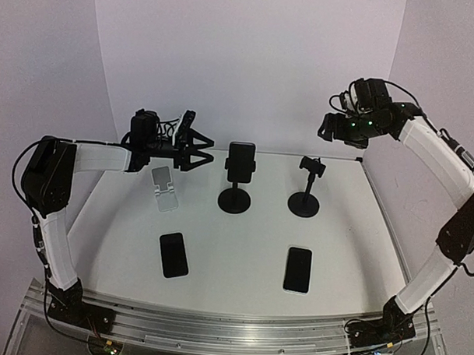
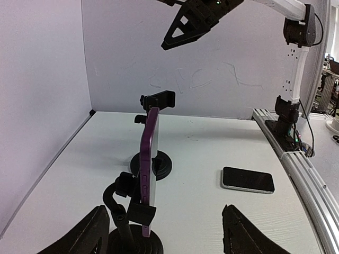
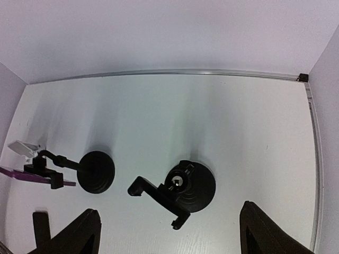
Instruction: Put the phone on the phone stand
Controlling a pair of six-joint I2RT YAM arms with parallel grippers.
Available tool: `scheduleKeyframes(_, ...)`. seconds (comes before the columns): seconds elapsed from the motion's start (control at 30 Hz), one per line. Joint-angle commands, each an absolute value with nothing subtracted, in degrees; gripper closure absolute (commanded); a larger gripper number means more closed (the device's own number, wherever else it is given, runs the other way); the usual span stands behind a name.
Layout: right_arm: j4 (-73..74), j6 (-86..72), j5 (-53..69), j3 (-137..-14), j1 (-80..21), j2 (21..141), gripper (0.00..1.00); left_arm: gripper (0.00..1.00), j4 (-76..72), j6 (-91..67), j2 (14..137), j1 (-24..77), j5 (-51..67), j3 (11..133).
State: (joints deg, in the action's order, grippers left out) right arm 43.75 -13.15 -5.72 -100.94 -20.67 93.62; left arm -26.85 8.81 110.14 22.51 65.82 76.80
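Two arms: you see both raised above the table (image 1: pixel 243 232), neither touching anything.
Left arm (image 1: pixel 54 241): the upper link rises from the near-left base; the forearm runs level toward the centre and ends just left of the middle stand.
Left gripper (image 1: pixel 205 151): jaws spread wide and holding nothing. It is apart from the purple phone, which your wrist view shows edge-on straight ahead.
Right arm (image 1: pixel 440 157): arcs high from the near-right base, with the wrist bent to look down on the back of the table.
Right gripper (image 1: pixel 329 128): jaws wide apart and holding nothing, high above the second black stand.
Purple phone (image 2: pixel 150 159): a thin slab with a purple edge and a dark glass face, held near upright in the clamp of the middle stand.
Middle stand (image 1: pixel 235 201): black, with a round flat base, a thin post and a clamp head.
Second black stand (image 1: pixel 304 205): same build, clamp unloaded, to the right of the middle stand.
White stand (image 1: pixel 165 189): pale folded-plate type, left of the middle stand and below the left gripper.
Flat phones: two dark glossy slabs lie on the near half, one left (image 1: pixel 173 255) and one right (image 1: pixel 298 269), well apart from the stands.
Surroundings: matte white table, pale walls, and an aluminium rail (image 1: pixel 232 325) at the near edge.
Obstruction: the middle stand and its phone stand directly before the left gripper.
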Motion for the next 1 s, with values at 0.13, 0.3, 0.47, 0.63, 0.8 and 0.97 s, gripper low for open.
scheduleKeyframes(0.13,56.54,13.72,16.91,-110.49,-14.14,105.90,0.28,0.28,-26.29,10.29,104.43,22.01,65.14,74.44)
scheduleKeyframes(0.3,61.83,17.73,17.15,-117.29,-13.58,112.27,0.30,0.28,-25.95,11.13,102.94,21.98,64.27,73.07)
scheduleKeyframes(0.47,61.98,18.18,19.93,-117.59,-13.52,114.71,0.42,0.28,-25.39,11.62,102.67,21.97,63.74,72.88)
scheduleKeyframes(0.63,63.18,18.04,22.46,-115.46,-13.54,114.59,0.49,0.28,-25.49,12.33,102.81,21.96,63.12,73.04)
scheduleKeyframes(0.8,63.36,18.17,22.07,-113.19,-13.55,114.74,0.54,0.28,-25.83,11.97,103.30,21.89,63.14,73.04)
scheduleKeyframes(0.97,62.97,18.28,22.18,-114.05,-13.62,115.65,0.55,0.28,-26.36,10.91,103.71,21.94,63.35,73.61)
